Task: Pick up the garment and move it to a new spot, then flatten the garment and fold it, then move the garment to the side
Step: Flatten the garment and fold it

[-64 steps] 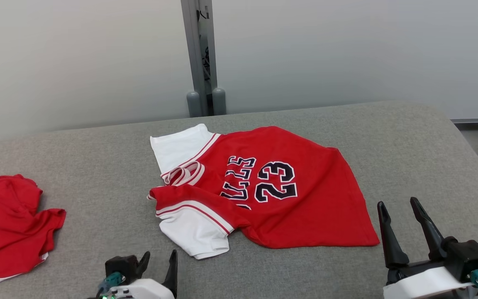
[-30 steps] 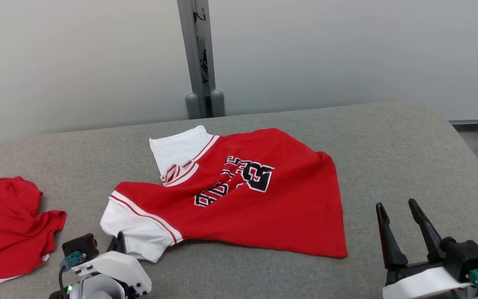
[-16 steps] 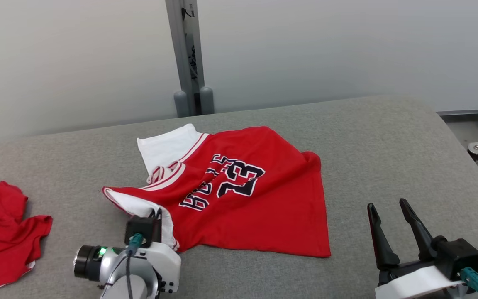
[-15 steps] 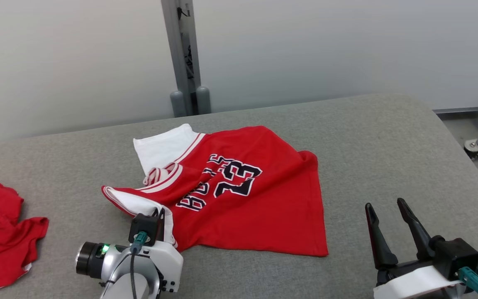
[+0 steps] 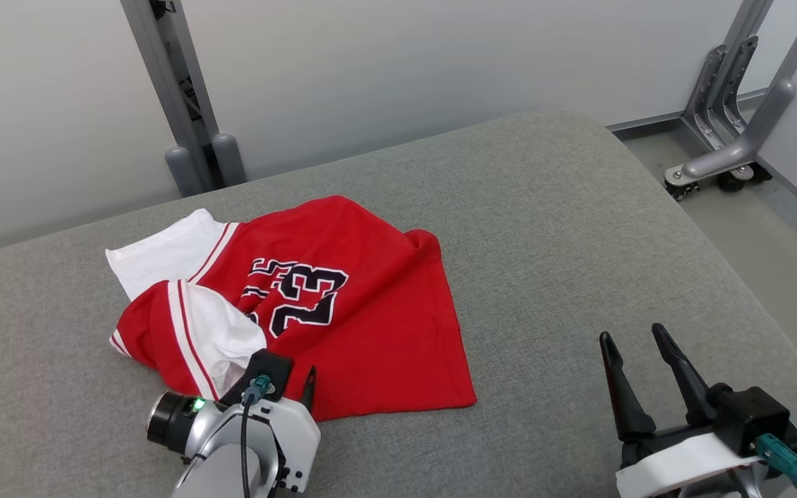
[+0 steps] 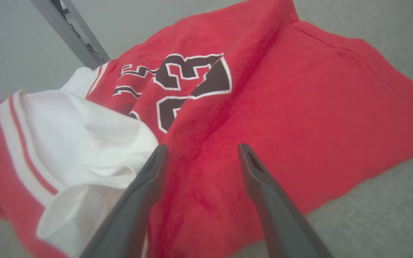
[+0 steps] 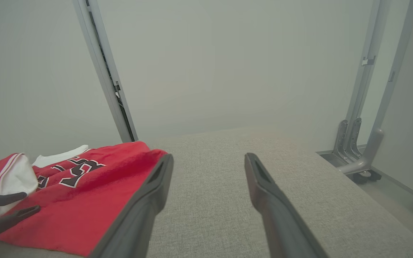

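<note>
**Q:** What is lying on the worktop (image 5: pixel 564 228)?
**A:** The garment (image 5: pixel 371 325), a red jersey with white sleeves, is lying rumpled on the grey padded surface, left of centre in the head view; its black number 23 (image 5: pixel 305 301), outlined in white, is facing up; the lettering beside it is partly hiding under a fold.

**Q:** How is the near sleeve sitting?
**A:** The white sleeve (image 5: pixel 215 332), edged with red and white stripes, is folding over onto the chest and bulging upward; the far sleeve (image 5: pixel 163 252) is lying flat toward the wall.

**Q:** What is the left hand (image 6: pixel 203 148) doing?
**A:** It is hovering over the garment's near edge with its two dark fingers standing well apart, gripping nothing; in the left wrist view one finger is sitting just beside the white sleeve and the other is pointing over plain red cloth; whether either tip is touching the fabric I cannot tell.

**Q:** And the right hand (image 5: pixel 631 335)?
**A:** It is hanging at the lower right, fingers spread wide and holding nothing, over grey worktop, well apart from the garment's hem.

**Q:** What is standing behind?
**A:** A grey metal post (image 5: pixel 163 76) is rising against the pale wall beyond the far edge; a metal frame foot (image 5: pixel 717 162) on castors is standing on the floor at the upper right.
</note>
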You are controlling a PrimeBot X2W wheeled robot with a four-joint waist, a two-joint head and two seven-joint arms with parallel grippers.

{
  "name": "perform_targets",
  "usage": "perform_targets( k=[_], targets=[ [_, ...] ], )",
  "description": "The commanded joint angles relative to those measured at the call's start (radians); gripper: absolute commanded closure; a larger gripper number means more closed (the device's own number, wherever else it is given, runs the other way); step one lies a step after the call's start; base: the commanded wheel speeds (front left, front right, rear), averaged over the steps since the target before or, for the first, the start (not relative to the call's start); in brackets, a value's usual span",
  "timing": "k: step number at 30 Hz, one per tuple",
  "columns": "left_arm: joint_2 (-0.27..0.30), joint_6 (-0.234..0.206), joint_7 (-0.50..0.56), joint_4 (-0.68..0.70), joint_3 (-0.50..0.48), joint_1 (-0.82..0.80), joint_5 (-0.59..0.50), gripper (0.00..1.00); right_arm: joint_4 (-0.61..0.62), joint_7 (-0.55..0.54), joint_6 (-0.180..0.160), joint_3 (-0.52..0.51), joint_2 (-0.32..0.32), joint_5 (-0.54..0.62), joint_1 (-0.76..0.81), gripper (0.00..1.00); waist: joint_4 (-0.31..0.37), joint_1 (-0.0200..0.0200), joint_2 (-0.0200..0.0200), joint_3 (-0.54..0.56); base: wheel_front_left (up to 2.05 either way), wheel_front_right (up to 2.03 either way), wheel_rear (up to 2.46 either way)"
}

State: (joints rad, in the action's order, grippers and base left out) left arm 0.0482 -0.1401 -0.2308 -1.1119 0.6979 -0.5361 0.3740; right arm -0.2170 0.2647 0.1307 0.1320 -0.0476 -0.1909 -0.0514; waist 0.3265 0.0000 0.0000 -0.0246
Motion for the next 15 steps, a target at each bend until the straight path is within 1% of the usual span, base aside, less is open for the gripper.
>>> perform_targets(
  k=[1,3,7,8,9,11,15],
  targets=[
    [0.006,0.015,-0.001,0.009,0.013,0.018,0.032,0.0,-0.006,0.002,0.0,-0.014,-0.006,-0.006,0.005,0.0,-0.005,0.0,0.0,0.001,0.0,0.0,0.0],
    [0.005,0.026,-0.001,0.023,0.031,0.021,0.057,0.0,-0.009,0.002,0.0,-0.024,-0.006,-0.007,0.01,0.0,-0.02,0.0,0.0,0.006,0.0,0.0,0.0],
    [0.004,0.029,-0.016,0.068,0.051,0.029,0.115,0.0,-0.008,0.002,0.0,-0.035,-0.006,-0.011,0.013,0.0,-0.063,0.0,0.0,0.019,0.0,0.0,0.0],
    [0.005,0.017,-0.024,0.094,0.05,0.03,0.143,0.0,-0.01,0.002,0.0,-0.032,-0.006,-0.009,0.015,0.0,-0.085,0.0,0.0,0.026,0.0,0.0,0.0],
    [0.005,0.017,-0.024,0.094,0.05,0.03,0.143,0.0,-0.01,0.002,0.0,-0.032,-0.006,-0.009,0.015,0.0,-0.085,0.0,0.0,0.026,0.0,0.0,0.0],
    [0.005,0.0,-0.029,0.118,0.036,0.027,0.164,0.0,-0.01,0.002,0.0,-0.031,-0.006,-0.009,0.017,0.0,-0.105,0.0,0.0,0.032,0.0,0.0,0.0],
    [0.007,-0.04,-0.032,0.201,-0.033,0.029,0.169,0.0,-0.008,0.002,0.0,-0.045,-0.007,-0.006,0.021,0.0,-0.142,0.0,0.0,0.045,0.0,0.0,0.0]
  ],
)
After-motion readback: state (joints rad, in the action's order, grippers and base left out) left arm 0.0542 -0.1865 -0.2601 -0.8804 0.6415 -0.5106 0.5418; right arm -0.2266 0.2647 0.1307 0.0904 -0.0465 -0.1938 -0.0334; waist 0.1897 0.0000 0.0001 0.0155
